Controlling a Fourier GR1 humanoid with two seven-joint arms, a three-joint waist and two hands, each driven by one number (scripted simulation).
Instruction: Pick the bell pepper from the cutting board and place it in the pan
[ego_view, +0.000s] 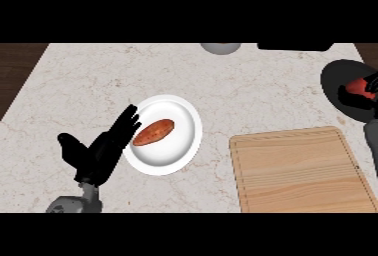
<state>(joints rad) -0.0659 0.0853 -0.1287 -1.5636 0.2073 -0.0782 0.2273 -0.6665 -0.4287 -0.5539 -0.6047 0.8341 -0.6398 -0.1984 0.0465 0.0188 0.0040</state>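
The red bell pepper (359, 87) shows at the far right, over the black pan (336, 75), which is cut off by the view's right edge. My right hand (371, 84) is curled round the pepper and hides most of it. The wooden cutting board (299, 170) lies at the lower right with nothing on it. My left hand (100, 150) rests open at the lower left, fingers pointing up beside a plate.
A white plate (181, 150) with an orange-brown piece of food (153, 132) sits left of the board, touching my left hand's fingertips. A grey round object (220, 47) and a dark item (295, 46) lie at the counter's far edge.
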